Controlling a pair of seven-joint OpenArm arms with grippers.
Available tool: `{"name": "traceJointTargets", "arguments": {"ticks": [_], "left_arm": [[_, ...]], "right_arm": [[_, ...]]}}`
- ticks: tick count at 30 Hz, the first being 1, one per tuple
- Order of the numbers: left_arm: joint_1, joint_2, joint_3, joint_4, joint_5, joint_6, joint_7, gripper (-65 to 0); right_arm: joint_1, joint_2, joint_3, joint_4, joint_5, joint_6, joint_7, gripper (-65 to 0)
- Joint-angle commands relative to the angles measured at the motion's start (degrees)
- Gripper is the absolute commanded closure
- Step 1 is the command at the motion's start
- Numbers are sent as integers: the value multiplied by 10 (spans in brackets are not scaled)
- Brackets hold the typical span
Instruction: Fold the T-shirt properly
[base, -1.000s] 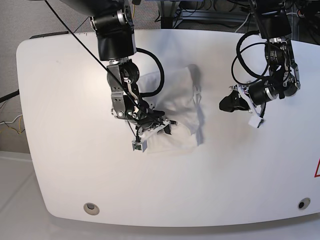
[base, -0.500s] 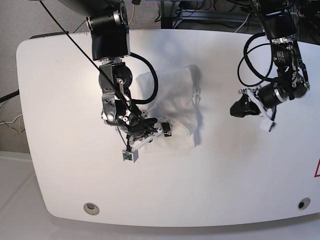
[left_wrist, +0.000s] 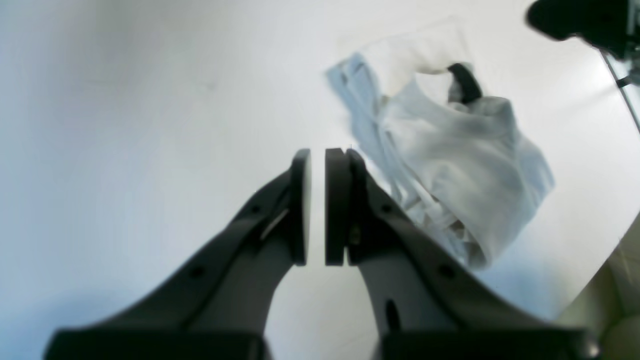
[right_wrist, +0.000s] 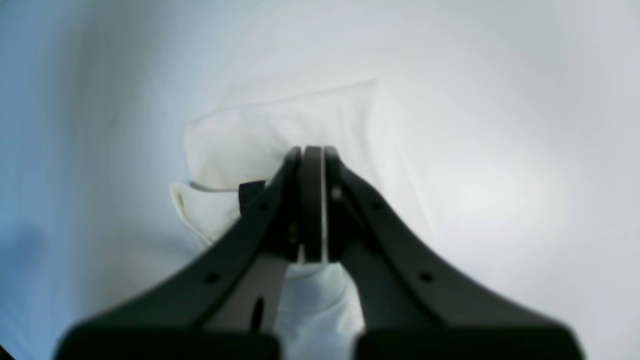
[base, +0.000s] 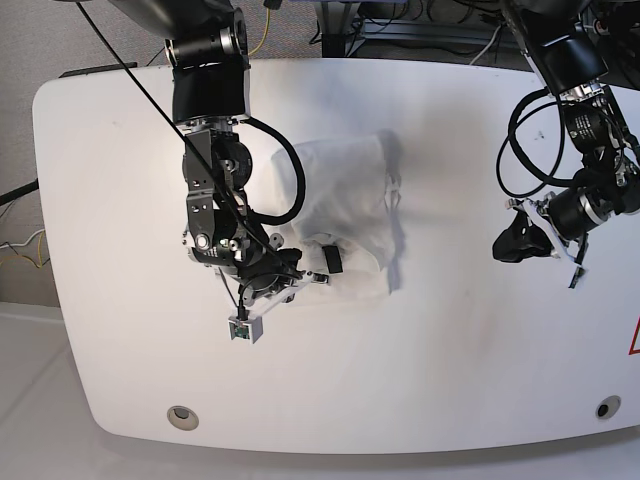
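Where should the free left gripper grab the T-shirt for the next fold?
Probably the T-shirt's bunched edge nearest the left gripper, approached from that side. That edge shows stacked pleats facing the arm. The right gripper looks shut on the opposite end.

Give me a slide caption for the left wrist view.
Shut left gripper poised over the white table, crumpled white T-shirt lying beyond it.

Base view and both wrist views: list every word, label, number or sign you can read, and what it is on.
No readable text.
Table: a red triangular mark, cut off at the right edge, contents illegible.
T-shirt: no print showing.
Small black tag: no lettering can be made out.
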Motion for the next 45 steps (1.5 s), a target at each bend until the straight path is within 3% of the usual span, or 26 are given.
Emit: {"name": "traceJointTargets", "arguments": {"ticks": [1, 9, 19, 25, 35, 45], "left_arm": [[-8, -24, -2, 37, -14, 2, -9, -31], [27, -61, -4, 100, -15, 52, -9, -31], [96, -95, -4, 110, -15, 52, -12, -31], [141, -96, -29, 111, -15, 51, -12, -31], [204, -93, -63, 145, -15, 51, -12, -31], [274, -93, -64, 149, -15, 51, -13, -31]], "right_arm": [[14, 13, -2, 35, 8, -18, -14, 0], [-10, 52, -2, 73, 10, -31, -38, 0], [-79, 94, 22, 115, 11, -30, -41, 0], [-126, 111, 62, 143, 12, -25, -46, 0], [-187, 141, 76, 171, 12, -25, -52, 0], [-254, 151, 111, 184, 12, -24, -52, 0]]}}
